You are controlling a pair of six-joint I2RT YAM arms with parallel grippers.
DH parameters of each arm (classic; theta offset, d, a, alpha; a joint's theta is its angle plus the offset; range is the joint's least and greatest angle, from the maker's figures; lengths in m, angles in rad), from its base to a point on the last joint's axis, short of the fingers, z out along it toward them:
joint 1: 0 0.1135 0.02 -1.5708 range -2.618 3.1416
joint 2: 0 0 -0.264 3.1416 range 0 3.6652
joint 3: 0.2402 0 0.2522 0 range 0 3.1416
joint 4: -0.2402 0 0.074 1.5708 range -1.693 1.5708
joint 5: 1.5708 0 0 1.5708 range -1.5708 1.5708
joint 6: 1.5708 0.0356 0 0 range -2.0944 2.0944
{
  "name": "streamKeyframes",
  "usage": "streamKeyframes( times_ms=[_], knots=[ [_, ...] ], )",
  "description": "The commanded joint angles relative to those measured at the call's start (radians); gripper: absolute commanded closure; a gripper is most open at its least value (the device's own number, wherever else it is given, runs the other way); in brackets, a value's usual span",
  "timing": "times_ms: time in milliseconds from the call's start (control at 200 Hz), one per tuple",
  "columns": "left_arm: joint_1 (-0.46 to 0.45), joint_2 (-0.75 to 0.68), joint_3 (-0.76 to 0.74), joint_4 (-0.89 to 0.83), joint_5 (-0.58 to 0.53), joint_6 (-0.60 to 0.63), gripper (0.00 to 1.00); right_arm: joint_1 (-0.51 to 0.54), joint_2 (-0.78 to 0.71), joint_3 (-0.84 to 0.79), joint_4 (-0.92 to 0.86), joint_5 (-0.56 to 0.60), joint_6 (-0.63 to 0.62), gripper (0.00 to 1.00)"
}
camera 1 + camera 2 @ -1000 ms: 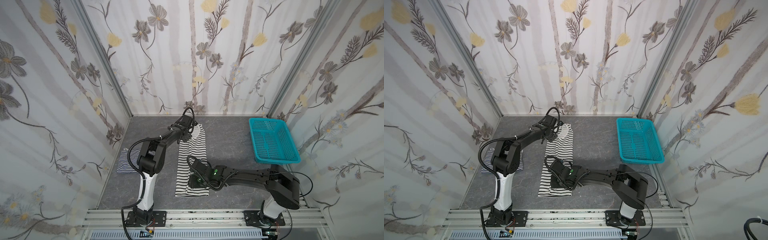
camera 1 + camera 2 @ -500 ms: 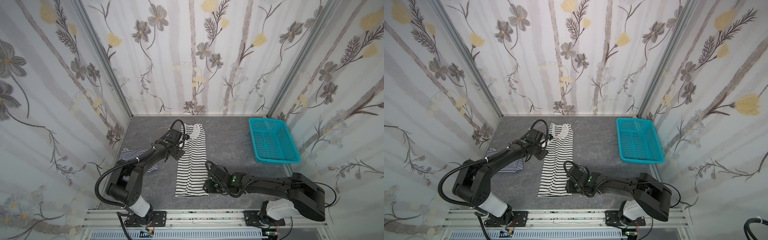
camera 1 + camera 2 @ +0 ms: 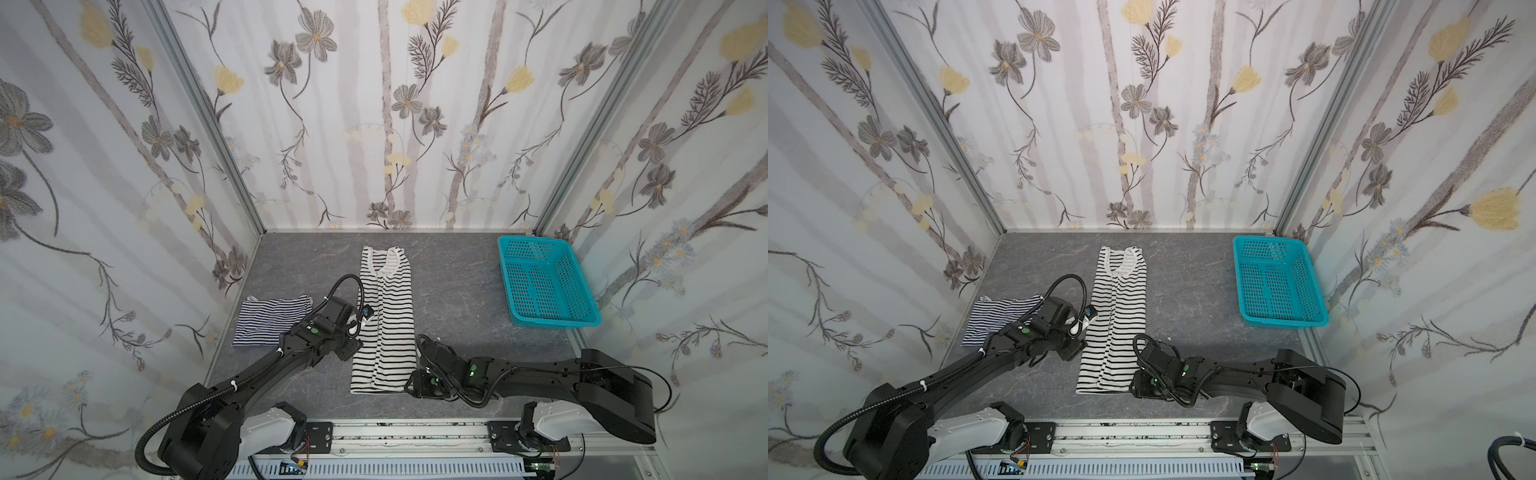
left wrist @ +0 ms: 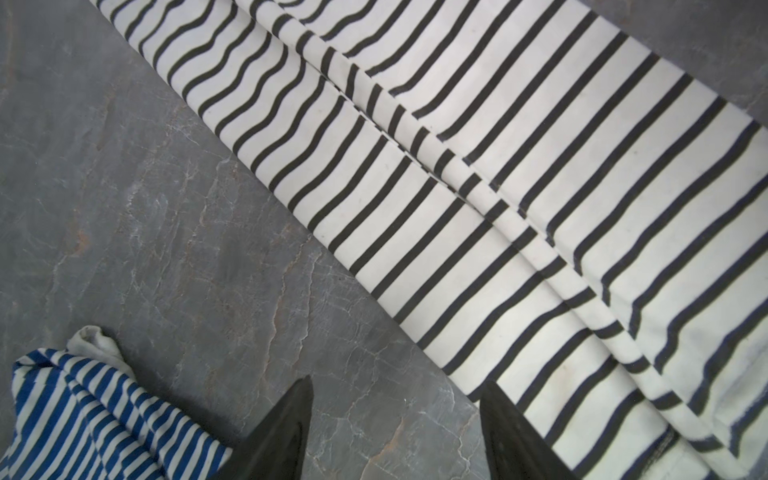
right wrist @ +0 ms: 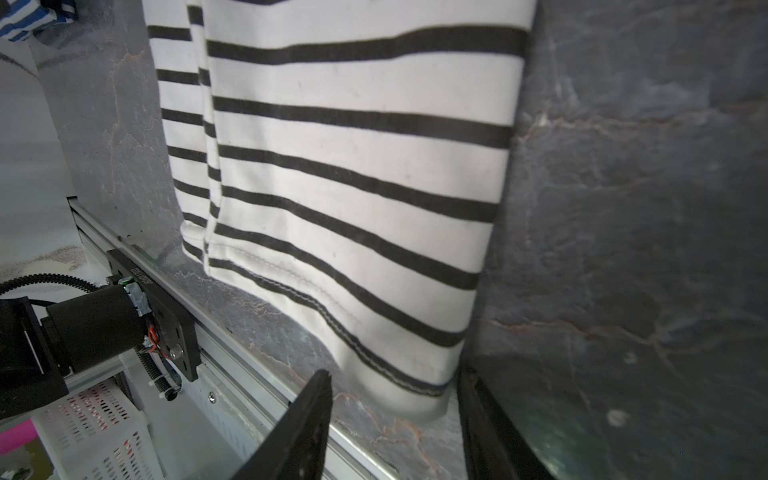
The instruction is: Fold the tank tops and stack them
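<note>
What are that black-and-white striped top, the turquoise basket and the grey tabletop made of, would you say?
Striped top: soft matte knit cloth, probably cotton jersey; it creases and has a stitched hem. Basket: moulded plastic, slightly glossy, with walls and floor full of holes. Tabletop: looks like veined grey stone, though it may be a printed surface.

Left arm (image 3: 266, 370), right arm (image 3: 540, 374): matte black links, white base housings (image 3: 270, 424), green status lights (image 3: 314, 331). Ribbed black conduit (image 3: 348, 277), white cable ties (image 3: 235, 384). Left gripper (image 4: 395, 380): black wedge fingers (image 4: 286, 424).
</note>
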Motion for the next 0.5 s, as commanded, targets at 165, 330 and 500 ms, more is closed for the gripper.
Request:
streamKeyframes(
  times_ms=[165,330,500],
  knots=[
    [-0.021,-0.008,-0.017,0.012,0.061,0.001,0.36,-0.022,-0.007,-0.045,0.137,-0.002,0.074,0.56],
    [-0.037,0.004,-0.027,0.012,0.055,0.014,0.37,-0.016,0.017,-0.046,0.174,-0.044,0.068,0.61],
    [-0.043,0.008,-0.032,0.013,0.05,0.018,0.37,-0.017,0.026,-0.056,0.189,-0.06,0.063,0.7]
  ],
)
